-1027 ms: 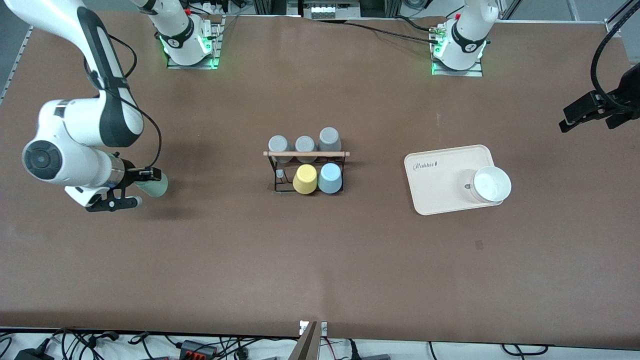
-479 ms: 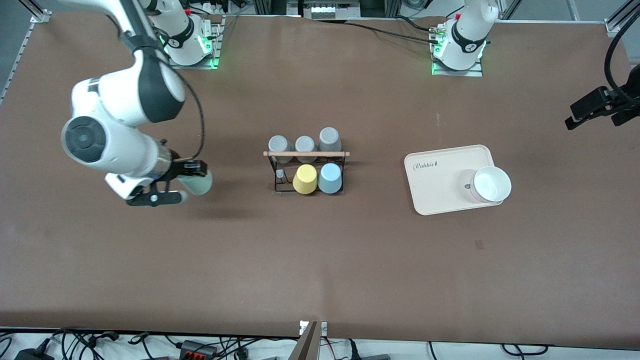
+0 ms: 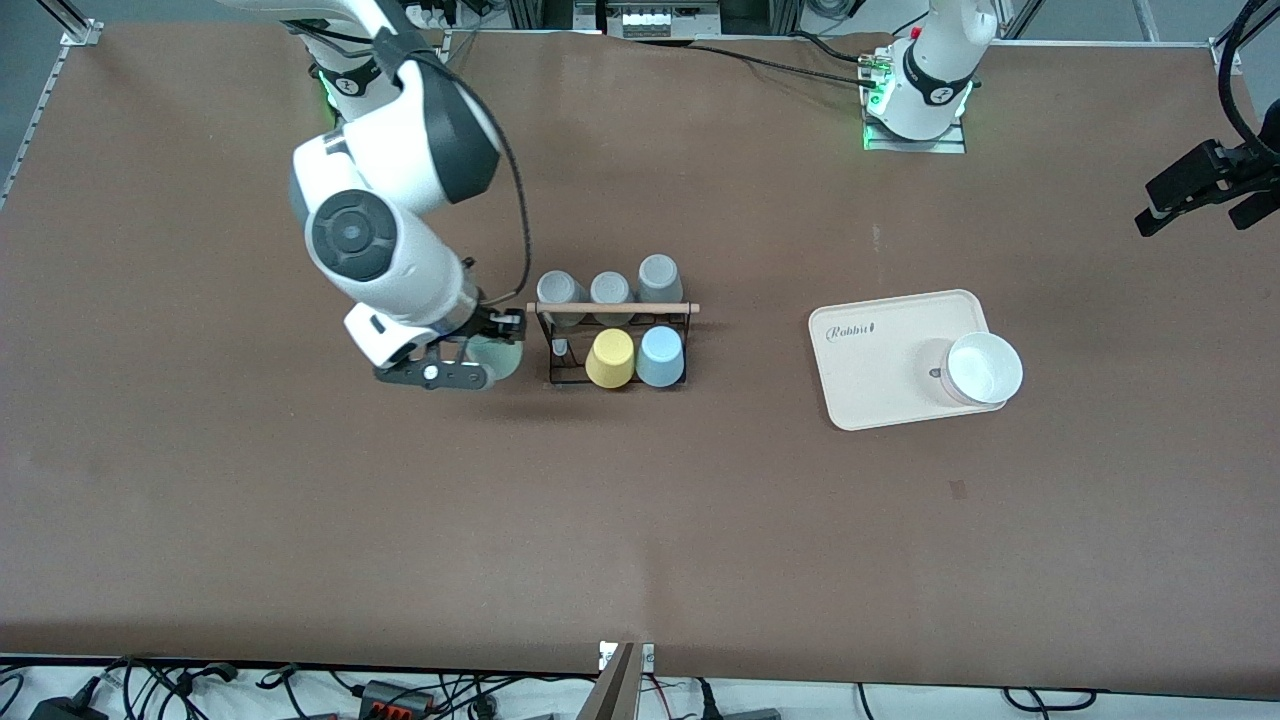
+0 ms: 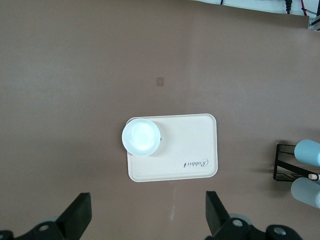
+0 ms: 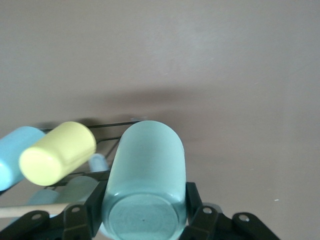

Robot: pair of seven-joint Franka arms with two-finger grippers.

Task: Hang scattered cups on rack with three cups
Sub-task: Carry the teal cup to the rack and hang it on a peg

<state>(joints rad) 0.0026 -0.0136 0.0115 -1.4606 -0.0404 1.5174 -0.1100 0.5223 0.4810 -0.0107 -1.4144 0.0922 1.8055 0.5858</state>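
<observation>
My right gripper (image 3: pixel 470 352) is shut on the pale mint green cup (image 3: pixel 500 358), held on its side well above the table, close beside the rack (image 3: pixel 612 308) at the end toward the right arm. In the right wrist view the mint cup (image 5: pixel 145 170) fills the space between the fingers (image 5: pixel 194 207), its base toward the camera. On the rack's nearer row hang a yellow cup (image 3: pixel 610 358) and the light blue cup (image 3: pixel 660 356), next to one bare peg (image 3: pixel 560 348). My left gripper (image 3: pixel 1195 195) waits open, high over the left arm's end of the table.
Three grey cups (image 3: pixel 610 289) hang on the rack's farther row. A cream tray (image 3: pixel 880 370) lies toward the left arm's end, with a white bowl-like cup (image 3: pixel 985 368) on its corner. Cables run along the table's edges.
My right arm has swung the mint cup from the right arm's end of the table across to just beside the rack. The left gripper has drifted slightly away from the tray.
</observation>
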